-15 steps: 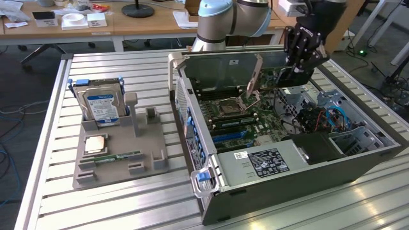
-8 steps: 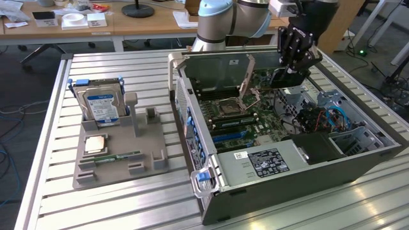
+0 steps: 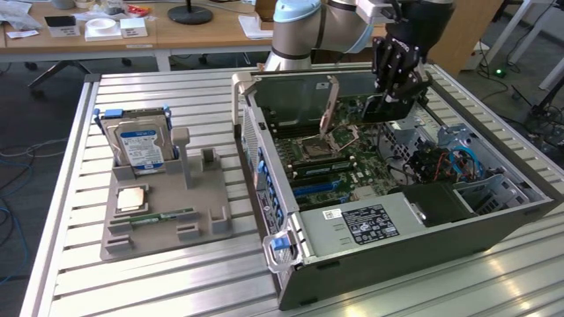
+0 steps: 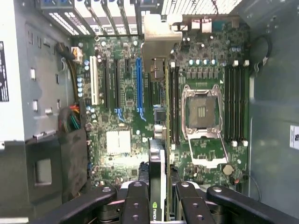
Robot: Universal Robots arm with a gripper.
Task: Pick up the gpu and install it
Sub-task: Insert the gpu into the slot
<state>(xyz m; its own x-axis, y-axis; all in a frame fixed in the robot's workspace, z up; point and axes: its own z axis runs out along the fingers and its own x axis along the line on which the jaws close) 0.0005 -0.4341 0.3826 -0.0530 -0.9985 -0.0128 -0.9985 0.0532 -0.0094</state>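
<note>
Gripper (image 3: 394, 92) (image 4: 161, 193): hangs over the open computer case (image 3: 397, 251); its dark fingers (image 4: 135, 200) are closed on the gpu, one set against each flat face.
Gpu (image 3: 386, 109) (image 4: 158, 156): held on edge above the motherboard (image 3: 331, 162) (image 4: 121, 140), at the far side of the case in the exterior view; whether its lower edge touches a slot cannot be told.
Exterior view: presents the card's flat black face and its position beside the open CPU socket (image 3: 315, 146).
Wrist view: presents the card edge-on, its pale metal bracket (image 4: 159, 42) at the end away from the fingers, near the row of expansion-slot covers (image 4: 93, 14); the long blue slot (image 4: 138, 86) runs just beside the card's line.
Obstructions: a black box (image 3: 436, 201) and a cable bundle (image 3: 440, 162) fill the case towards the exterior view's right.
Grey holder (image 3: 168, 221): stands on the slatted table (image 3: 176, 290) at the exterior view's left, well apart from the case.
Hard drive (image 3: 141, 146): upright in the holder.
Memory stick (image 3: 168, 216): on its long edge in the holder.
</note>
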